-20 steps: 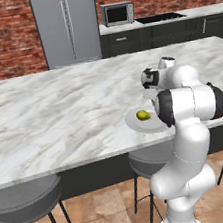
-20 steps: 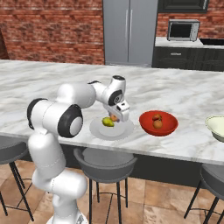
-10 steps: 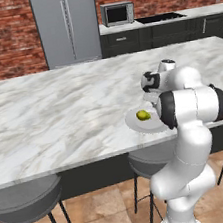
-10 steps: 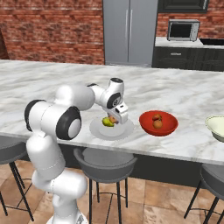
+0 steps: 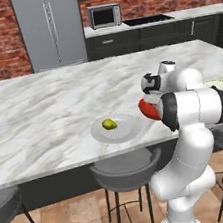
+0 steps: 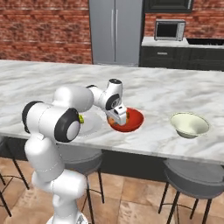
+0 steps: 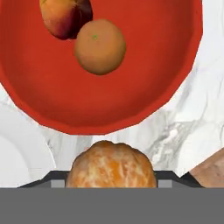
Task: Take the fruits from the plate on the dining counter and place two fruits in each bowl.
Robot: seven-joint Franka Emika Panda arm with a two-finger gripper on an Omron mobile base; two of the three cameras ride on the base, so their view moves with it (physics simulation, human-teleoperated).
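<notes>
On the left of the dining counter the plate carries one yellow-green fruit, small and oval; it looks light and firm with a smooth skin that could slip, so taking it across its narrow middle seems safest. Just right of the plate, the gripper hangs at the near edge of the red bowl, its fingers clamped on a peeled-looking orange fruit; that one appears soft and easy to bruise, so a light squeeze across its widest part should do. The red bowl already holds two fruits touching each other: a round orange one and a reddish one. Further right, well apart, the pale bowl looks empty.
</notes>
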